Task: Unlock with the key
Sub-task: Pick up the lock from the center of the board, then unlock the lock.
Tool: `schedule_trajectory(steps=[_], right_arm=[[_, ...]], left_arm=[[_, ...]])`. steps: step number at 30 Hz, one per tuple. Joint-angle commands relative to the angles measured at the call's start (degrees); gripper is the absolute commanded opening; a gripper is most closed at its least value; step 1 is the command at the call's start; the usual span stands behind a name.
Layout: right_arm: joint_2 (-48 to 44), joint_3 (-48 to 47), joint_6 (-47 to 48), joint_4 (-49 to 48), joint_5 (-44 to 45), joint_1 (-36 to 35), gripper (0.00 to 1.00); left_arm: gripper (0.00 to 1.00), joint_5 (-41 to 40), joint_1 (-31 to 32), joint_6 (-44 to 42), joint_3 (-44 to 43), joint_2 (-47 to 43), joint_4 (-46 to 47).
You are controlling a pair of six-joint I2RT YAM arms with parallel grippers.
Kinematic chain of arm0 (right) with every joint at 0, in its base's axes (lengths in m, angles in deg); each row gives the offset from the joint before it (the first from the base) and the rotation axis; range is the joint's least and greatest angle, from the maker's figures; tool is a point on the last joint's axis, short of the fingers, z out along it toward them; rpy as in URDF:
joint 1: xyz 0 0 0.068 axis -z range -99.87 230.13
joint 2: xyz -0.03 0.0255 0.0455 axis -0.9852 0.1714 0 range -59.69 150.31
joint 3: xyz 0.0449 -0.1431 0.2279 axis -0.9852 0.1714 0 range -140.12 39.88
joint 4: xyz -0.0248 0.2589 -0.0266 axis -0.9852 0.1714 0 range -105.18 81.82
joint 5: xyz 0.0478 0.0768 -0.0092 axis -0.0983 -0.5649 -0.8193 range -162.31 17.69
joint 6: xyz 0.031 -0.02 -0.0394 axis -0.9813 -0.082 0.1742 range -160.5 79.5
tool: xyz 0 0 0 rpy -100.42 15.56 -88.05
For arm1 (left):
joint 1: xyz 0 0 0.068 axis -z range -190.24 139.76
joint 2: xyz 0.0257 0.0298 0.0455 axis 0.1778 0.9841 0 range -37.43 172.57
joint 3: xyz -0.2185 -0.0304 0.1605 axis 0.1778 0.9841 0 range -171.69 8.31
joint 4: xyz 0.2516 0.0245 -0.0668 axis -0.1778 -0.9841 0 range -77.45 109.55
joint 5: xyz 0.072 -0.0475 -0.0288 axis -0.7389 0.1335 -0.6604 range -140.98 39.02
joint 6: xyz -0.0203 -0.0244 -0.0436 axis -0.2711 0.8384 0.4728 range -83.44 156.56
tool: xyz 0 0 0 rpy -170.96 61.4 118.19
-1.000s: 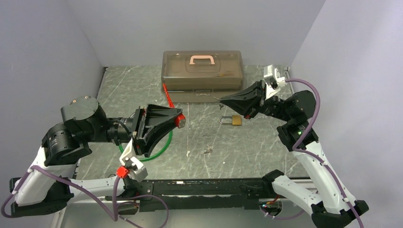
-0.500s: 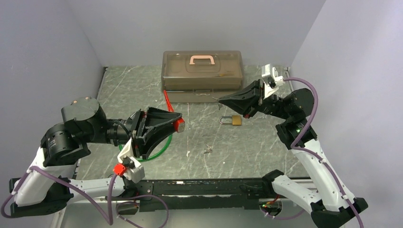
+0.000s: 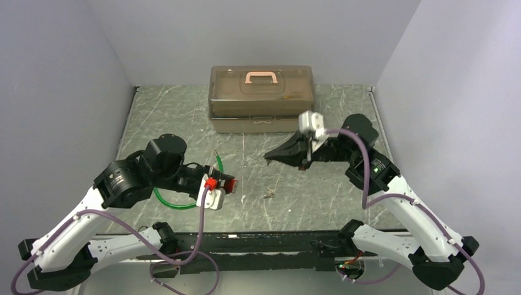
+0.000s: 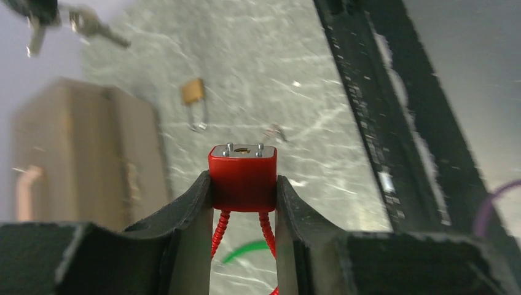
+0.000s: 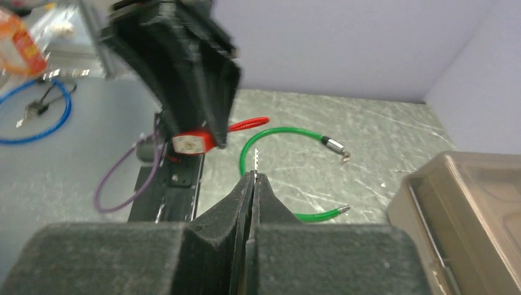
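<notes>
The left arm [image 3: 123, 181] comes up from its base at the near left, bends at the elbow and runs its forearm to the right. Its wrist is rolled so the camera housing sits on the near side. The left gripper [image 3: 229, 184] points right, its fingers [image 4: 195, 206] partly apart and pressed against both sides of a red block [image 4: 242, 178]. The right arm [image 3: 375, 172] rises from the near right, folds at the elbow and stretches left. The right gripper [image 3: 270, 157] points left and slightly down, jaws pressed together, pinching the key [image 5: 255, 161], whose thin blade sticks out past the tips. The two grippers face each other, apart.
</notes>
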Motion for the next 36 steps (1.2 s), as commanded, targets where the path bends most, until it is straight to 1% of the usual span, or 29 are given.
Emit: schedule_trajectory(steps=[1,4,8,10,12,15,19,26,36], right_arm=[[-2.0,-3.7,21.2,12.9,9.3,-8.9,0.00],[-2.0,-5.8,28.2,20.5,14.2,-12.7,0.00],[-1.5,-7.2,33.4,26.5,16.7,-17.6,0.00],[-0.9,-7.6,35.0,28.2,19.0,-20.9,0.00],[0.0,-7.7,36.4,29.9,21.6,-24.1,0.00],[1.7,-8.2,38.9,31.9,25.9,-29.2,0.00],[3.4,-8.8,40.9,33.8,28.7,-33.1,0.00],[5.1,-8.3,41.9,32.7,30.4,-35.7,0.00],[8.1,-10.6,43.1,33.2,31.2,-38.9,0.00]], left_arm=[[0.00,15.6,-7.5,3.4,1.0,1.5,-10.3],[0.00,22.6,-11.0,-1.9,1.5,4.0,-18.5],[0.00,28.9,-11.6,-9.7,0.6,8.7,-28.1],[0.00,30.9,-11.6,-11.7,-0.8,12.1,-31.7],[0.00,31.9,-11.8,-11.6,-3.0,15.8,-34.2],[0.00,32.8,-12.4,-9.2,-4.2,17.0,-33.5],[0.00,35.2,-13.4,-4.9,-5.1,17.1,-31.1],[0.02,38.9,-14.9,0.0,-4.3,18.5,-28.3],[0.03,38.8,-15.4,4.0,-3.4,18.9,-25.7]])
